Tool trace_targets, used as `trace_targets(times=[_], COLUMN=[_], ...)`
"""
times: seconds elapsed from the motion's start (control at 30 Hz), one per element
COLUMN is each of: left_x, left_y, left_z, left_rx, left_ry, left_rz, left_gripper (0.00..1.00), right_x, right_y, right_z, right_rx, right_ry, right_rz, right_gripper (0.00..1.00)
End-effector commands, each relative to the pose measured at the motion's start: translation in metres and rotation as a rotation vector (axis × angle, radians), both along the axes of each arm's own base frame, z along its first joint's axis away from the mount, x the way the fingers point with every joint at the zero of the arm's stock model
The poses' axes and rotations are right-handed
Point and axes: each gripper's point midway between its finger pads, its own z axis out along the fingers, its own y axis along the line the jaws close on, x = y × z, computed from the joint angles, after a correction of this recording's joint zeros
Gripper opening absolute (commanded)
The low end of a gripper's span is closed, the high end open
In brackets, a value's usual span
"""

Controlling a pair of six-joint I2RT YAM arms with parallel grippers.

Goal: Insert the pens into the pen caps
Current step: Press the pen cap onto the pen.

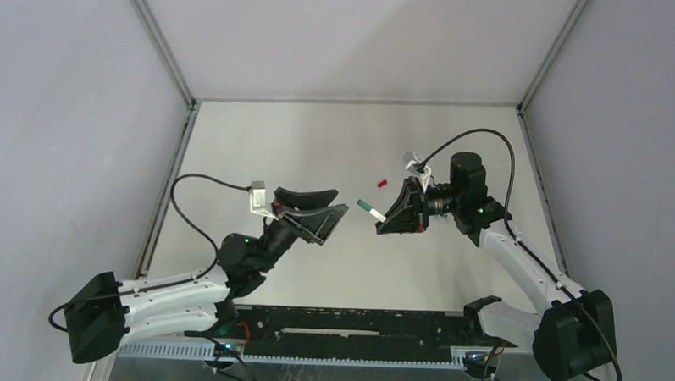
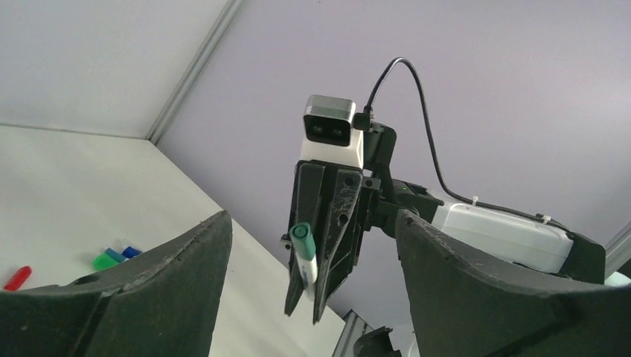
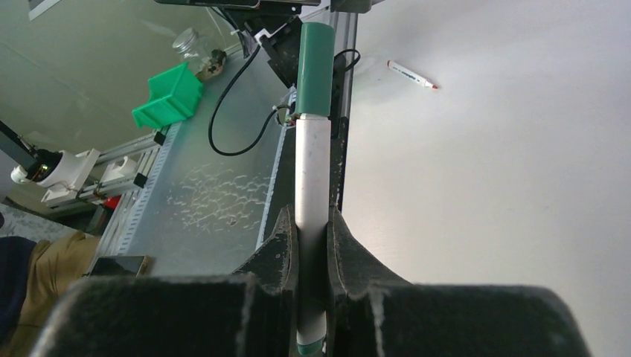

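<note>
Top external view puts both arms raised over the middle of the desk [image 1: 319,139], their tips facing each other and a little apart. Your right gripper [image 1: 386,219] is clamped on the white barrel of a pen [image 1: 369,207], whose free end points at the left gripper [image 1: 340,201] so that arm can work on it. Right wrist view shows a green cap [image 3: 315,67] on that end, and it looks fully seated. Your left gripper stands wide and holds nothing, but it is about to close on this pen's green cap. A red cap [image 1: 382,183] lies on the desk right of centre. Left wrist view shows loose green and blue caps [image 2: 104,261] near it. A red-tipped pen [image 3: 411,74] lies uncapped on the desk and is likely your next pick.
</note>
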Motion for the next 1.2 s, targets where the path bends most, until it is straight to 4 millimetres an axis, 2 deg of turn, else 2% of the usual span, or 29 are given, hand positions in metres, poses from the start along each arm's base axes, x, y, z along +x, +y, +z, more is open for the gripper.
trace_targets(times=[0.0,0.1,0.43,0.9,1.17], left_x=[-0.005,-0.003,0.005,0.008,0.007], left_y=[-0.012,-0.021,-0.042,-0.057,-0.06], left_z=[0.041,0.044,0.035,0.026,0.022], left_rx=[-0.06,-0.063,-0.056,-0.05,-0.056], left_ry=[-0.059,-0.05,0.0,0.039,0.055], left_rz=[-0.071,-0.097,-0.145,-0.187,-0.208], left_gripper=[0.81,0.76,0.61,0.4,0.11], right_x=[-0.001,-0.002,-0.001,0.001,0.002], right_y=[0.003,0.004,0.004,0.005,0.005], right_z=[0.012,0.01,0.01,0.011,0.011], right_rx=[0.016,0.012,0.008,0.003,0.0], right_ry=[-0.056,-0.049,-0.048,-0.044,-0.042], right_rz=[0.04,0.044,0.038,0.019,0.012], right_gripper=[0.0,0.0,0.0,0.0,0.0])
